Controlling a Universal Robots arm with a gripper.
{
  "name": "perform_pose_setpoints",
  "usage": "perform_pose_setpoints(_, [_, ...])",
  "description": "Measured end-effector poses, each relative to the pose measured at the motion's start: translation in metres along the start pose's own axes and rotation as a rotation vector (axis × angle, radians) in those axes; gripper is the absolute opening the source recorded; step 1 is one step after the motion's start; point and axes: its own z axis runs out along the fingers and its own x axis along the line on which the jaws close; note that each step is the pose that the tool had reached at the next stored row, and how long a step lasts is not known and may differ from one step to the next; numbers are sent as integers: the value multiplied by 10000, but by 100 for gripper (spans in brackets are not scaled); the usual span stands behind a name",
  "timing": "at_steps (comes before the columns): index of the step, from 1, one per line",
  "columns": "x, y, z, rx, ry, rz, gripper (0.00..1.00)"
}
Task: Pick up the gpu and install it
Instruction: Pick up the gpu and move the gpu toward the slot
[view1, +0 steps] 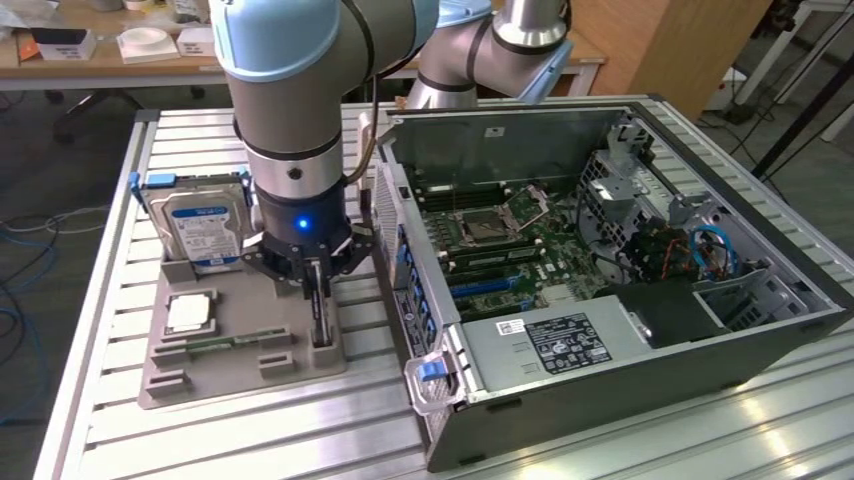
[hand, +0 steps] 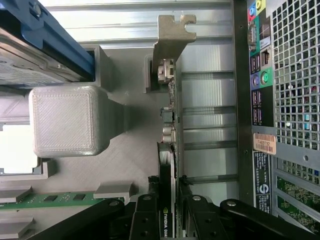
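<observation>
First, the graphics card (hand: 167, 190): on its long edge in a slot of the gray tray (view1: 200, 385), seemingly not yet lifted out. Seen edge-on from the wrist, with the silvery bracket (hand: 172, 37) at the far end and the black body running straight back between the fingers (hand: 145, 216). Long axis in line with the gap of the gripper (hand: 168, 220), so, as a judgement, no twist wanted to match it. Pinched across the thin way, one finger against each flat face, snug on the card toward the end away from the bracket. Same grip in the exterior view: held from directly above, at the top edge, with the arm reaching straight down.

Outward from there, on the same tray: a memory stick (view1: 220, 343) standing on its long edge in its groove, a processor chip (view1: 188, 314) just beside that, and a hard drive (view1: 200, 228) standing at the tray's far end. All apart from the card.

To the exterior view's right, just beside the tray, the open computer case (view1: 601, 385), with the main board (view1: 527, 250) exposed inside. From the wrist, its rear panel (hand: 260, 80) of coloured ports close alongside the card, parallel to the long axis.

By the look of things: pick-up in hand, installing not begun, straight up the only free way out of the slot.
</observation>
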Motion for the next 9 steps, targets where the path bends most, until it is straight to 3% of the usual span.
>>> perform_pose_setpoints(9, [0,0,0,0,0,0,26])
